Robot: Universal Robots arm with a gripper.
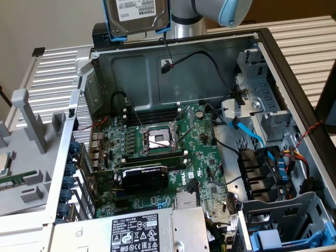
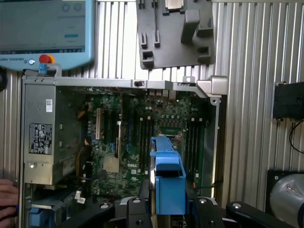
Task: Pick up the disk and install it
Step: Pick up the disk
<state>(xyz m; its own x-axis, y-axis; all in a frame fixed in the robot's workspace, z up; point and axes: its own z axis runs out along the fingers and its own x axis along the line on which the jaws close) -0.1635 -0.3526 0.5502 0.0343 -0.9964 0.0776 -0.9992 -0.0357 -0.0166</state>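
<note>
Disk (image 1: pixel 137 14) first: the flat rectangular silver-metal hard drive, white Toshiba label with black print, clipped in a bright blue plastic frame, hung in the air when I looked. It was above the far wall of the open grey metal computer case (image 1: pixel 149 68) and touched nothing in it. In the exterior view its label faced the camera upside down.

From the wrist view I saw the disk (image 2: pixel 167 183) edge-on, blue frame toward the lens. The claw (image 2: pixel 168 209) was holding it, with a black finger pressed against each side of the frame. Below it lay the green motherboard (image 2: pixel 142 137) with its rows of slots.

The case lay on its side on the pale ribbed metal surface (image 1: pixel 58 79). A large silver power-supply box with a black-and-white warning label (image 1: pixel 131 231) filled the case's near edge in the exterior view. A second blue plastic tray without a drive (image 1: pixel 278 239) sat in the bay at the near corner, on the exterior view's right. A grey plastic fixture (image 1: pixel 26 157) stood on the surface just beside the case. A person's hand (image 2: pixel 7 199) showed beside the power-supply end of the case.
</note>
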